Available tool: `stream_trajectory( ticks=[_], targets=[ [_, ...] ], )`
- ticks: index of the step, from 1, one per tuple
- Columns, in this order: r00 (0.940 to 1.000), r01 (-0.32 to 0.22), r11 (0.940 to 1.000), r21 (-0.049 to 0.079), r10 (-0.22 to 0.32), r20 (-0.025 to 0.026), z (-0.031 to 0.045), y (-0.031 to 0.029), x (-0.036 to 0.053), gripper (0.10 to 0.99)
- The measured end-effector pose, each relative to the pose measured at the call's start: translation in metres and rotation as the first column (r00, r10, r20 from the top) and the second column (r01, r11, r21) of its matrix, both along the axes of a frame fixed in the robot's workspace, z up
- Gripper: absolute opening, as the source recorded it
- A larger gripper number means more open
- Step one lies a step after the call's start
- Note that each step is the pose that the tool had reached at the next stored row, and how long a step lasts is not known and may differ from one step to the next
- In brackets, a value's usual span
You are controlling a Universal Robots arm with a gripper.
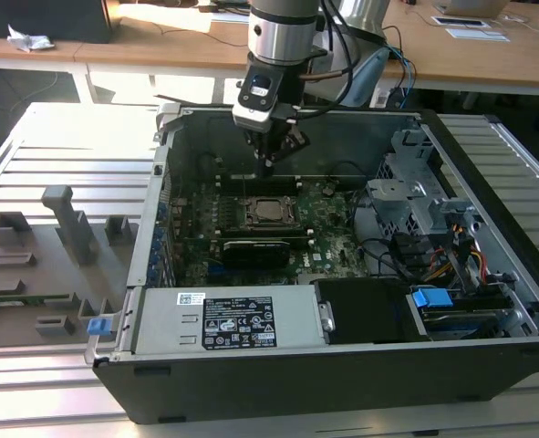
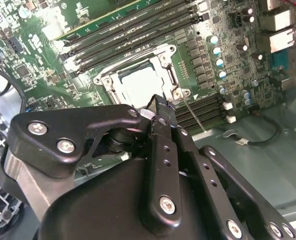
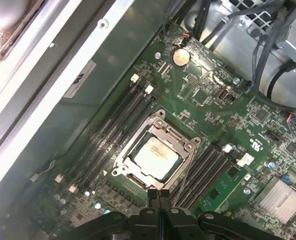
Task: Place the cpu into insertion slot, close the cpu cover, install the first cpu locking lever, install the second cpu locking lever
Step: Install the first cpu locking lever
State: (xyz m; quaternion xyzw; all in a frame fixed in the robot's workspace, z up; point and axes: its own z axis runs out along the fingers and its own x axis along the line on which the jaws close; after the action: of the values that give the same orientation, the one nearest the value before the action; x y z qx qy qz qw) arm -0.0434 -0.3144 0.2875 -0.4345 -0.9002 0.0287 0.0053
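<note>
First wrist view: claw (image 3: 158, 194) pinched tight, tips meeting, gripping nothing. Just beyond the tips, by the slot's (image 3: 118, 169) near edge, what looks like a thin springy wire lever (image 3: 187, 171), long axis running along the frame's side. Further out, cpu (image 3: 155, 156) lying flat inside, a matte silver square ringed by the cover (image 3: 175, 136), stamped grey metal, seemingly down. Around that, green board (image 3: 223, 100) and black slatted rails (image 3: 112, 135) flanking both sides.

The exterior view looks steeply down into the whole computer case (image 1: 251, 388); both wrist views sit close above the shared insertion slot (image 3: 155, 155) (image 2: 140, 82).
</note>
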Motion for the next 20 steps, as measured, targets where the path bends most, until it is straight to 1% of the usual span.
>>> stream_trajectory(
  ticks=[3,5,7,11,15,17,19,20],
  targets=[
    [0.9992,-0.040,0.9992,0.000,0.040,0.0000,0.0000,0.0000,0.0000,0.106],
    [0.9983,-0.058,0.9983,0.000,0.058,-0.0001,0.0000,0.0000,0.0000,0.106],
    [0.9961,-0.089,0.9961,0.000,0.089,0.0000,0.0000,0.0000,0.0000,0.106],
    [0.9914,-0.131,0.9914,0.000,0.131,-0.0001,0.0000,0.0000,0.0000,0.106],
    [0.9828,-0.185,0.9828,0.000,0.185,-0.0001,0.0000,0.0000,0.0000,0.106],
    [0.9758,-0.219,0.9758,0.000,0.219,-0.0001,0.0000,0.0000,0.0000,0.106],
    [0.9707,-0.240,0.9707,0.000,0.240,0.0000,0.0000,0.0000,0.0000,0.106],
    [0.9667,-0.256,0.9667,0.000,0.256,0.0000,0.0000,0.0000,0.0000,0.106]
  ],
)
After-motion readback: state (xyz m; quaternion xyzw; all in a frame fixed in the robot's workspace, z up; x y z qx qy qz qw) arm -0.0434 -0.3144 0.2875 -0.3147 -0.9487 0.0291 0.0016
